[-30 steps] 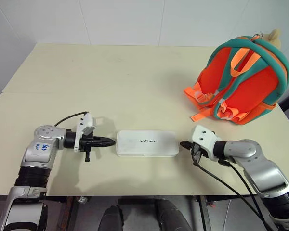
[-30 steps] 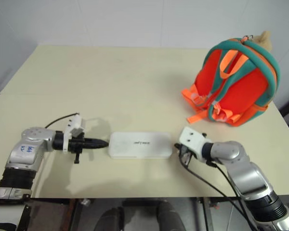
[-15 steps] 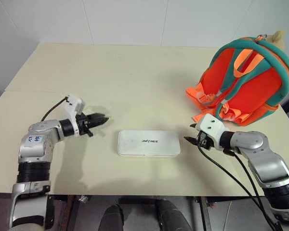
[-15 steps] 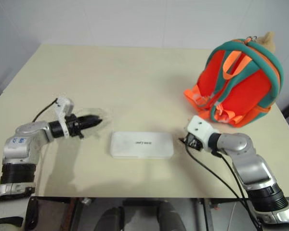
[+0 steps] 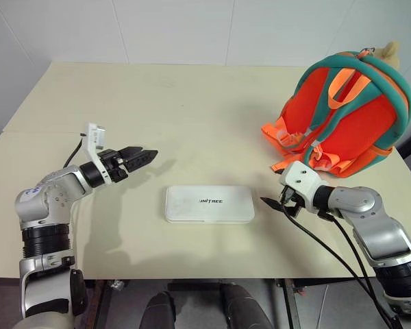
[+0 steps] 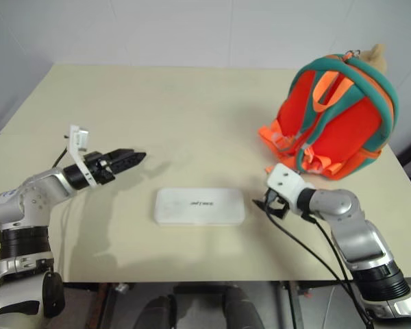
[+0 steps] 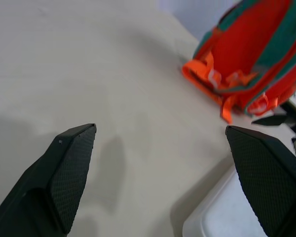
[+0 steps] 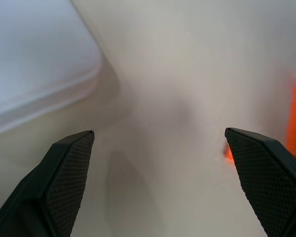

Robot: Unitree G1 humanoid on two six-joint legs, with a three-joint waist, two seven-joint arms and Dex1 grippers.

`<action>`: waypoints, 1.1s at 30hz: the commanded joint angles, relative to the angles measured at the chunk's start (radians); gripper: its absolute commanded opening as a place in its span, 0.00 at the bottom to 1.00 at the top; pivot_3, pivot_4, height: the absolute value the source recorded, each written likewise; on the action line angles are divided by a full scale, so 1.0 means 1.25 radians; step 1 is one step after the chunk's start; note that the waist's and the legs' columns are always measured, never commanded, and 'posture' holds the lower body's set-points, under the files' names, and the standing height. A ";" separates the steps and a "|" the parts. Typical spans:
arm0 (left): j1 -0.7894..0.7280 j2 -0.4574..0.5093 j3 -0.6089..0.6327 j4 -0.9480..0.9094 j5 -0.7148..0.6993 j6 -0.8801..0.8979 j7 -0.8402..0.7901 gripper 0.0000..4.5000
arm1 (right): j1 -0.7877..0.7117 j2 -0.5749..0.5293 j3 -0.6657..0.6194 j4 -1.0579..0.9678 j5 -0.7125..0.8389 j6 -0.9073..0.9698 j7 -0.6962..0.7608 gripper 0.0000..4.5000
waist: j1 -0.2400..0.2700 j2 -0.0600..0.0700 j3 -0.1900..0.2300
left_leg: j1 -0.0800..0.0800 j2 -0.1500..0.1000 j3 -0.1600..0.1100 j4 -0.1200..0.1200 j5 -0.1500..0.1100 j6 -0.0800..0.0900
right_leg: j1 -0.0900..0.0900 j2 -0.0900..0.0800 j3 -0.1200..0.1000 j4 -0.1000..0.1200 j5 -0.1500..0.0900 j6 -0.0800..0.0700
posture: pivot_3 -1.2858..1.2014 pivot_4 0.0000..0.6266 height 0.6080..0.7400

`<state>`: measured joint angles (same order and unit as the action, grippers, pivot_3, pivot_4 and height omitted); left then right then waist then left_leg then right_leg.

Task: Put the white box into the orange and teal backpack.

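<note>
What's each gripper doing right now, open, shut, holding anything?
Left gripper: open, holding nothing.
Right gripper: open, holding nothing, beside the white box.

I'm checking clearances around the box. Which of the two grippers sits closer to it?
The right gripper, just off the short end of the white box nearest the backpack. The left gripper hangs farther away, beyond the box's opposite far corner.

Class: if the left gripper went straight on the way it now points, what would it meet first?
Probably the orange and teal backpack; the left gripper, open above the table, seems aimed past the white box, though depth is unclear.
</note>
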<state>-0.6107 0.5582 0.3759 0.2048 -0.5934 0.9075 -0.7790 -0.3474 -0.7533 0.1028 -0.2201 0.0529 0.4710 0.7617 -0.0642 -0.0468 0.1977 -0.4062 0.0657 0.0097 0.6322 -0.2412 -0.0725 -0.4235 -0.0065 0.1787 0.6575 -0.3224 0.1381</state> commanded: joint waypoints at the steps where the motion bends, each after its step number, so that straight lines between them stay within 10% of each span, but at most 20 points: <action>1: 0.027 0.026 0.018 -0.023 -0.072 0.086 -0.029 1.00 | -0.001 0.009 -0.005 -0.020 -0.012 -0.015 -0.015 1.00 | -0.001 0.000 0.000 | 0.000 0.000 0.000 0.000 0.000 0.000 | 0.000 0.000 0.000 0.000 0.000 0.000 | 0.52 0.24 1.00; 12: 0.078 0.052 0.010 -0.023 -0.211 0.375 -0.033 1.00 | 0.002 0.018 0.026 -0.075 -0.012 0.004 0.014 1.00 | -0.016 0.000 0.000 | 0.000 0.000 -0.001 0.000 0.000 0.000 | 0.000 0.000 -0.001 0.000 0.000 0.000 | 0.52 0.24 1.00; 33: 0.054 0.068 -0.143 0.088 -0.199 0.424 -0.123 1.00 | -0.021 0.054 0.063 -0.054 -0.023 -0.012 0.017 1.00 | -0.016 0.000 0.000 | 0.001 -0.001 -0.002 -0.001 0.001 -0.001 | 0.001 0.000 -0.001 0.000 0.000 -0.001 | 0.52 0.24 1.00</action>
<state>-0.5287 0.6450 0.2213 0.2985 -0.8534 1.4538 -0.9134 -0.3521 -0.6956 0.1865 -0.2666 0.0191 0.4761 0.7799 -0.0842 -0.0468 0.1977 -0.4052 0.0649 0.0075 0.6316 -0.2403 -0.0740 -0.4224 -0.0070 0.1769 0.6573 -0.3228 0.1372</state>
